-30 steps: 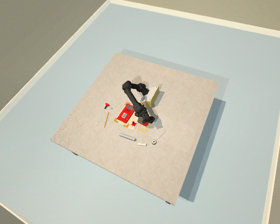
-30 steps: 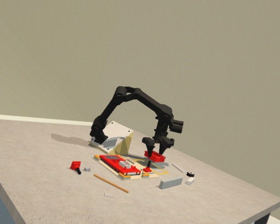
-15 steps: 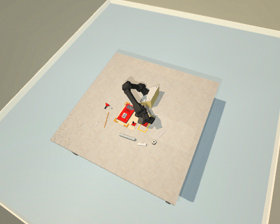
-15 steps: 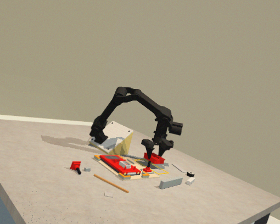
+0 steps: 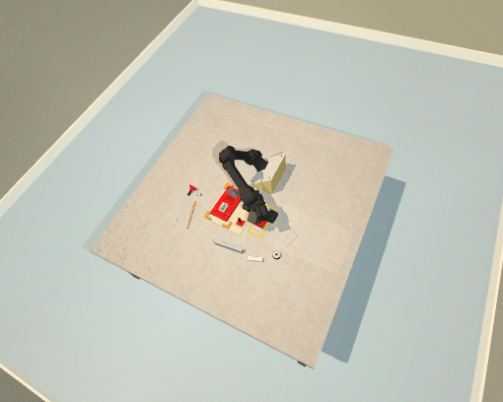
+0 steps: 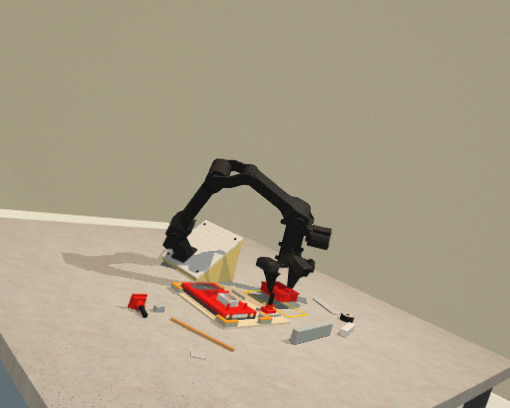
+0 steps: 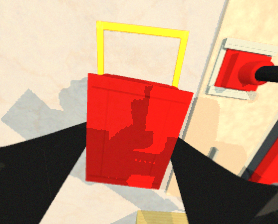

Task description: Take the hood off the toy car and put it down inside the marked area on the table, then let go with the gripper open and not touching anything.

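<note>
My gripper (image 6: 281, 290) (image 7: 132, 132) is shut on the red hood (image 5: 259, 225) (image 6: 284, 292) (image 7: 117, 115), one finger on each side. The hood hangs low, with its shadow below it in the exterior view. It is over part of the marked area, a yellow outline (image 5: 254, 234) (image 6: 298, 316) (image 7: 142, 29); the near part of the outline is hidden under it. The red toy car (image 5: 220, 215) (image 6: 203, 297) (image 7: 269, 172) lies beside, with a grey engine block (image 5: 223, 207) (image 6: 228, 299) showing.
A red piece with an upright black handle (image 5: 240, 223) (image 6: 268, 309) (image 7: 235, 70) stands between car and outline. A wedge (image 5: 279, 169) (image 6: 228, 262) is behind. A grey bar (image 5: 229, 245) (image 6: 311, 333), a white block (image 5: 254, 258) (image 6: 347, 329) and a small wheel (image 5: 276, 252) (image 6: 347, 317) lie in front.
</note>
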Robot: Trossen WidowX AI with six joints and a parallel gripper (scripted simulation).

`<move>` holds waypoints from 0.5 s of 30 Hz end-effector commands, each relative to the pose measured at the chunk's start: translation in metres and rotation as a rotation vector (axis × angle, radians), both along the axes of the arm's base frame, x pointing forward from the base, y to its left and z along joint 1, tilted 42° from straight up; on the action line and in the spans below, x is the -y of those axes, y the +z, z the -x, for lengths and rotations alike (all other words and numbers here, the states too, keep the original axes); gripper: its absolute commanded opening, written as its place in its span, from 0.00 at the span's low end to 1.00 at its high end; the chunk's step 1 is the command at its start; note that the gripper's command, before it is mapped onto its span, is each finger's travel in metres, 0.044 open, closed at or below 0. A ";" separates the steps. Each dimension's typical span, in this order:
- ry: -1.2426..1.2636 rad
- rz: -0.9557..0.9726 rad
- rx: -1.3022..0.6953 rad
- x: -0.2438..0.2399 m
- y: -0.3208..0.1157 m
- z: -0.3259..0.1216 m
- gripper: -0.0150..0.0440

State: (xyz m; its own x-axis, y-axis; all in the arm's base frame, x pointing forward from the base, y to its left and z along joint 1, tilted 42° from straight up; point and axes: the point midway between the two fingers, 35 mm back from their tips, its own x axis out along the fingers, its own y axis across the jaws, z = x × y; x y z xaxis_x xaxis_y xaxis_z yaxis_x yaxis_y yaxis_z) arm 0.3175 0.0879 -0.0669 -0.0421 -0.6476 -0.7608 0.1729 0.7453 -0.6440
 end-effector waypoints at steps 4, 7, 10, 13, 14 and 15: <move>0.006 0.008 -0.007 0.004 -0.003 0.002 0.25; 0.006 0.008 -0.007 0.004 -0.003 0.002 0.25; 0.006 0.008 -0.007 0.005 -0.004 0.002 0.25; 0.006 0.008 -0.007 0.006 -0.005 0.003 0.25; 0.006 0.008 -0.007 0.006 -0.005 0.003 0.25; 0.006 0.008 -0.007 0.006 -0.005 0.003 0.25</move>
